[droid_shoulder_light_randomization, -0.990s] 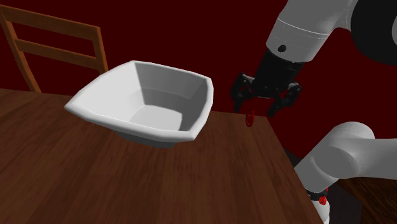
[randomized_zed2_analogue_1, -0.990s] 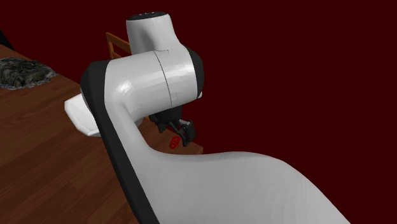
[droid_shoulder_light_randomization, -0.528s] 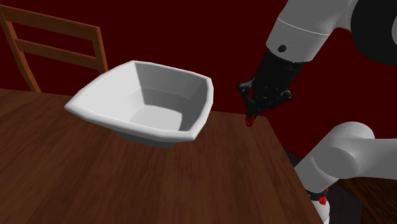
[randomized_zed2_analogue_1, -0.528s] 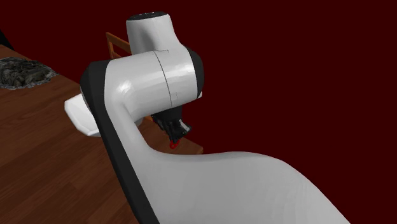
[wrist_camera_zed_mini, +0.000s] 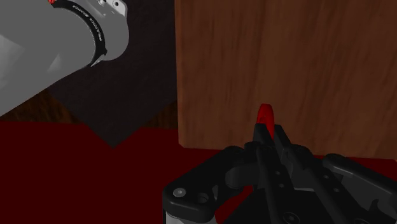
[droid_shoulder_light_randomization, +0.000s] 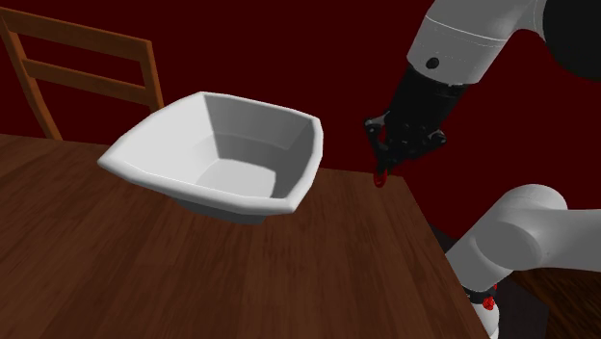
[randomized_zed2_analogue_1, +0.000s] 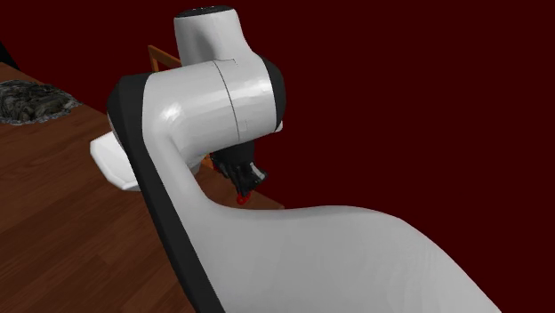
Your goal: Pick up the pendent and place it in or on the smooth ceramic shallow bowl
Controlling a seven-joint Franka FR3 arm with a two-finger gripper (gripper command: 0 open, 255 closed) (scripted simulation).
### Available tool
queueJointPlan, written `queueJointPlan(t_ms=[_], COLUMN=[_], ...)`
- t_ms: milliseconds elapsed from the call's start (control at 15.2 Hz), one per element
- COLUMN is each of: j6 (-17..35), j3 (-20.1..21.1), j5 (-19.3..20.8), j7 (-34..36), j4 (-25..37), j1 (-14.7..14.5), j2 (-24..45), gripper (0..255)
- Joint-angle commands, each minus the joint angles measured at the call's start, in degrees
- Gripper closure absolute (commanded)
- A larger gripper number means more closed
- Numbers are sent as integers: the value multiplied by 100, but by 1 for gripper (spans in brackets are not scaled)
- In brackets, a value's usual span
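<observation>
The bowl [droid_shoulder_light_randomization: 217,159] sits on the table [droid_shoulder_light_randomization: 193,279]. A chair [droid_shoulder_light_randomization: 87,67] stands behind the bowl. To the bowl's right in the shoulder view, at the table's edge, the pincer [droid_shoulder_light_randomization: 382,170] clasps the pendant [droid_shoulder_light_randomization: 379,179].

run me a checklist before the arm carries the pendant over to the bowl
1. End effector shut on the red pendant: ok.
2. Pendant lifted clear of the wooden table: cannot tell; it hangs right at the table's corner.
3. White bowl open side up, nothing seen inside: ok.
4. Nothing standing between pendant and bowl in the shoulder view: ok.
5. Pendant high enough to pass over the bowl's rim: not ok, it looks lower than the rim.
</observation>
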State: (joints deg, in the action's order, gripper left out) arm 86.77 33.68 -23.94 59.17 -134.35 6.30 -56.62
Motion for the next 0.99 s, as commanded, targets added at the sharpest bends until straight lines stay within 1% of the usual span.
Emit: queueJointPlan(t_ms=[0,924], j6=[-108,-948], j3=[-42,-304], j5=[48,359], j7=[8,90], j4=[164,1476], j1=[31,234], j2=[59,547], gripper=[255,255])
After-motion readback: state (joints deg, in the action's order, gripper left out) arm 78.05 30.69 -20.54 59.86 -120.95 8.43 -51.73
